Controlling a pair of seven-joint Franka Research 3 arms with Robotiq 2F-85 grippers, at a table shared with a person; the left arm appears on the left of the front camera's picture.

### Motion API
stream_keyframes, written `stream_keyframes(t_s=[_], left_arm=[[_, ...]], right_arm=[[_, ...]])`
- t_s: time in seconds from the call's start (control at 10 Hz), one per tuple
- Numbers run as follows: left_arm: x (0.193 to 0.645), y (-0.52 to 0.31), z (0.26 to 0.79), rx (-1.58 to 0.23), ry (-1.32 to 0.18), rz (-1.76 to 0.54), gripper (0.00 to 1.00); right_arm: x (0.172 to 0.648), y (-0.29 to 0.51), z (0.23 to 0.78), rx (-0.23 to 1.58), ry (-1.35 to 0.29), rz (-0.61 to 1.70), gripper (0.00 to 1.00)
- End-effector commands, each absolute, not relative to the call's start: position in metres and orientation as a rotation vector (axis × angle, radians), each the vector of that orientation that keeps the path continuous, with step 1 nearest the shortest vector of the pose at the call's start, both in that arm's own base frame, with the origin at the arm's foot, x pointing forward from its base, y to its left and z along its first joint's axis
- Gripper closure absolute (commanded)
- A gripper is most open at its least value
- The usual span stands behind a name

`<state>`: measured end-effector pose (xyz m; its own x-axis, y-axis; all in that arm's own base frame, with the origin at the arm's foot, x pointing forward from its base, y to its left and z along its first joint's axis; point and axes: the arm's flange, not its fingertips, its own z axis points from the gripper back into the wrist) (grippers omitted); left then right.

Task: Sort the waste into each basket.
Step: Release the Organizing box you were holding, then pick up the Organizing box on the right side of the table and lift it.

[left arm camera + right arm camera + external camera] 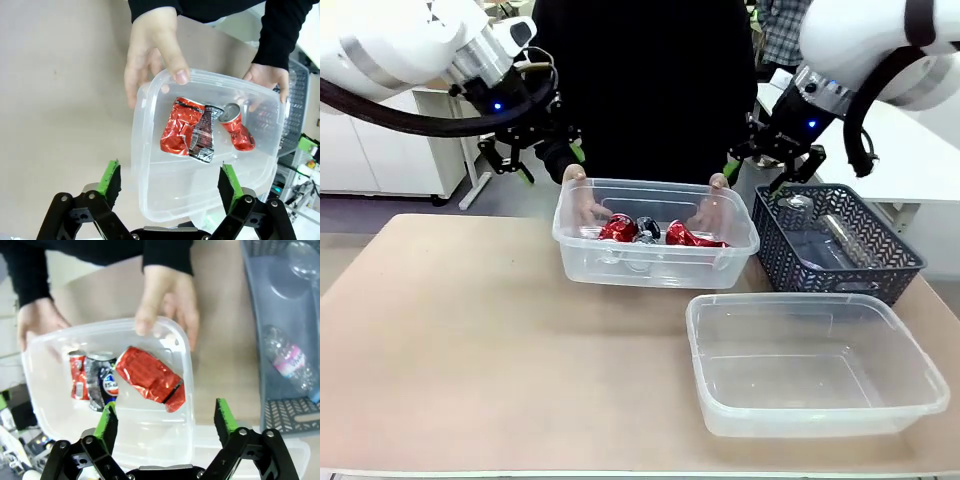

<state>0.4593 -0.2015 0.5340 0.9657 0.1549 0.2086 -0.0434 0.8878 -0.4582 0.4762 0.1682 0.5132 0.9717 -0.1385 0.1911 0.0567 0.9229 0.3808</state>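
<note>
Clear plastic tub (655,262) sits at the table's far middle w/ two crushed red cans and one crushed black-and-silver can (660,232) inside; a person's hands (582,200) grip its far rim, one at each end. A second clear tub (815,365) lies nearer the robot, to the right, and looks empty. Just right of the first tub, a dark lattice basket (835,250) holds at least two clear bottles (290,360). By the look of it the sort is done: cans are in the first tub, bottles in the basket. Left claw (528,152) hangs above & left of the can tub, jaws wide, holding nothing. Right claw (775,165) hovers over the gap btw. can tub and basket, also wide and empty, the bottles near but below and right of it.
</note>
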Motion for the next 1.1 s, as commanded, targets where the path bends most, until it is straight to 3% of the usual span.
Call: stream_keyframes(t_s=[0.0,0.9,1.0], left_arm=[[0.463,-0.207,0.534,-0.452,-0.23,0.106,0.0],[0.462,-0.205,0.532,-0.466,-0.236,0.096,0.0],[0.44,-0.198,0.551,-0.485,-0.225,0.074,0.0]], right_arm=[[0.468,0.161,0.502,0.438,-0.243,-0.039,0.0],[0.475,0.166,0.509,0.402,-0.222,-0.083,0.01],[0.439,0.137,0.532,0.454,-0.214,-0.041,0.0]])
